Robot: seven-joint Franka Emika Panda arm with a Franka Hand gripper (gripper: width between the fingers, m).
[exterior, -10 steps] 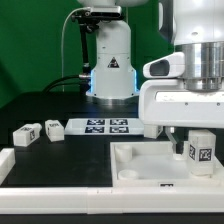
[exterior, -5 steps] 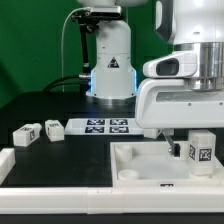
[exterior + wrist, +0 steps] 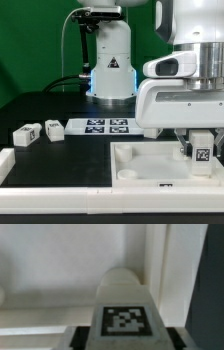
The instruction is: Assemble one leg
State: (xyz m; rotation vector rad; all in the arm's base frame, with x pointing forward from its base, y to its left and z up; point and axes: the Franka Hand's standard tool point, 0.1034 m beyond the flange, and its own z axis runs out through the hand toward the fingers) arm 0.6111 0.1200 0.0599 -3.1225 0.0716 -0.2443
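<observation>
Gripper [image 3: 203, 146] fingers clamped on leg [image 3: 204, 156] above tabletop [image 3: 119, 158] corner. Leg judged light, rigid, slick plastic; grip flat sides.

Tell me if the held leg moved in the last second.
Yes, slightly. The leg turned in place: its left-facing tag has turned out of sight in the exterior view.

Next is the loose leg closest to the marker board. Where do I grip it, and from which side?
Likely from straight above, clamping the near and far faces of the loose leg. The other leg and the marker board flank it on the exterior view's left and right, while the table before and behind it looks free.
</observation>
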